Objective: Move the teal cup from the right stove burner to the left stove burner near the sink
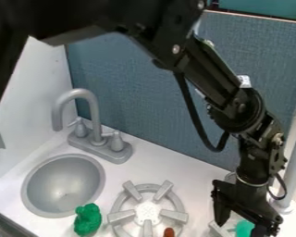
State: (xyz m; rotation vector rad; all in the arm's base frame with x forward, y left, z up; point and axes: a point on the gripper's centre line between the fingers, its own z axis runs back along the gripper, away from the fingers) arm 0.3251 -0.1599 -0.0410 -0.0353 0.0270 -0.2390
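Camera view: the black gripper [243, 229] hangs at the lower right, its 2 fingers apart, with a teal object [244, 227] between them; whether they touch it, I cannot tell. Left of the gripper is 1 grey stove burner [119, 216], with a reddish-brown piece [169, 232] at its lower edge. A lumpy green toy [87, 219] sits between that burner and the round sink [64, 183], beneath a grey faucet [95, 115].
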